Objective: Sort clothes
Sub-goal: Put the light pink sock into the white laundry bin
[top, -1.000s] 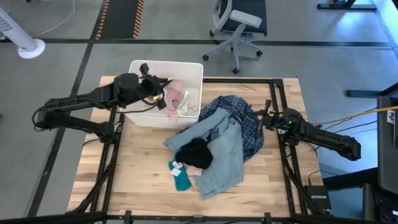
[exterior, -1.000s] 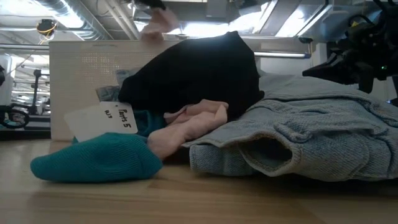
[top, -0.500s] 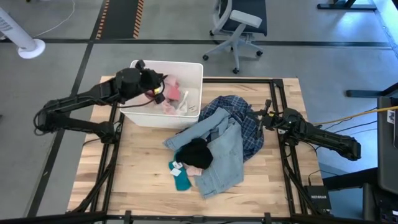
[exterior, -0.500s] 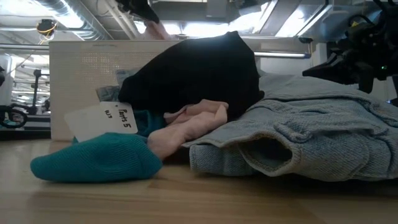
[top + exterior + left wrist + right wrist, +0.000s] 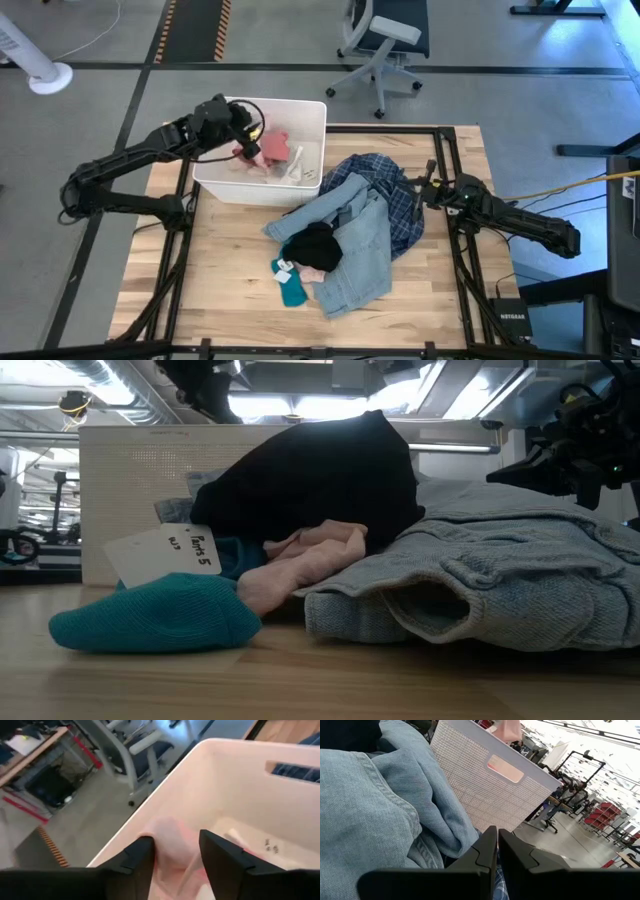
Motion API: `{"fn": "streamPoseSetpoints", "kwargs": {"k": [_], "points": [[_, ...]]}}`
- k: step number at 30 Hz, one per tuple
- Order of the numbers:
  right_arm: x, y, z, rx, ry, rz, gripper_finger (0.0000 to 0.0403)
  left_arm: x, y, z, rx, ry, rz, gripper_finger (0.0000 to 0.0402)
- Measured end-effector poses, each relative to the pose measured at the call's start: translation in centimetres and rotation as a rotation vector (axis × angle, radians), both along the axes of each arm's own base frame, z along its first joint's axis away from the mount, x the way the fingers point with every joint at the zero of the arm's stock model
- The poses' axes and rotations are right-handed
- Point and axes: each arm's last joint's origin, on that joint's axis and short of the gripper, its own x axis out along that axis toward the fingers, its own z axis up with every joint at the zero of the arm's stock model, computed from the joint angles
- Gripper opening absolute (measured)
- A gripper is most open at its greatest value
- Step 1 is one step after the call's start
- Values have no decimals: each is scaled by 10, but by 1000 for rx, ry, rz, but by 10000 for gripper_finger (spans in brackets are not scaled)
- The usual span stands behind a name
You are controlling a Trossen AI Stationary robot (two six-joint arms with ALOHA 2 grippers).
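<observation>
Over the white bin (image 5: 222, 178), our left gripper (image 5: 243, 130) hangs part-open with the pink piece (image 5: 271, 147) between its fingers; our right gripper (image 5: 421, 190) — fingers closed, empty — hovers near the plaid shirt (image 5: 400, 205).

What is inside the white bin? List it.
Inside the white bin lie a pink piece and a white top. The left gripper hangs over them, open. Anything beneath those garments is covered.
</observation>
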Motion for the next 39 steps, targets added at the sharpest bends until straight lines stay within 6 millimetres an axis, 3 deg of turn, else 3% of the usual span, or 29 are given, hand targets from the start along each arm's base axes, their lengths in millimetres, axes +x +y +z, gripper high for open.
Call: {"fn": "streamPoseSetpoints", "kwargs": {"k": [11,19,25,32,39], "points": [[0,0,0,0,0,0,35,2,0,2,-56,-69,-103,205],[0,0,0,0,0,0,35,2,-10,3,-49,-37,-196,214],[0,0,0,0,0,0,35,-7,-43,14,-60,-89,-323,205],[0,0,0,0,0,0,35,-15,-91,24,-224,-234,-620,203],[0,0,0,0,0,0,35,-7,-129,9,-386,-245,-814,203]]}}
